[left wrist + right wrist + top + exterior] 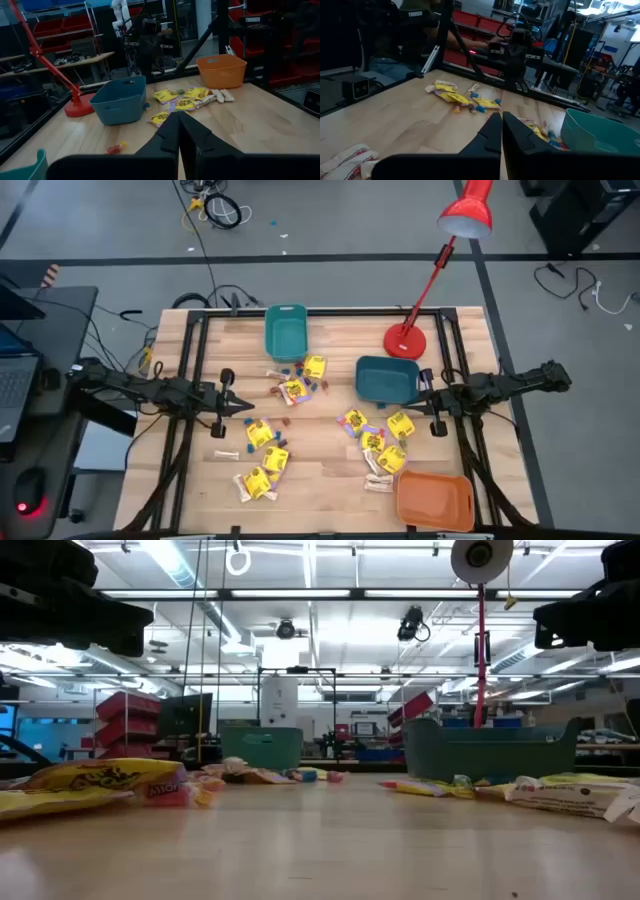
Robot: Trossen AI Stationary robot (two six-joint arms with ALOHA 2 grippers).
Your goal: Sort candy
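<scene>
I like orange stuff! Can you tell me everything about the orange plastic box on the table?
The orange plastic bin is a rectangular open-topped tub with rounded corners and a thicker rim, and looks smooth. It sits upright on the light wooden table, at the near right corner in the high view. It looks empty. Pale stick-shaped sweets lie just beside it; whether they touch it is unclear.

The pale wooden plank desk [320, 480] carries two teal plastic bins [286, 332], an orange plastic bin [434, 500] at one corner, the round red base of a desk lamp [405, 340], and scattered wrapped candy [300, 390], mostly square yellow packets.
</scene>
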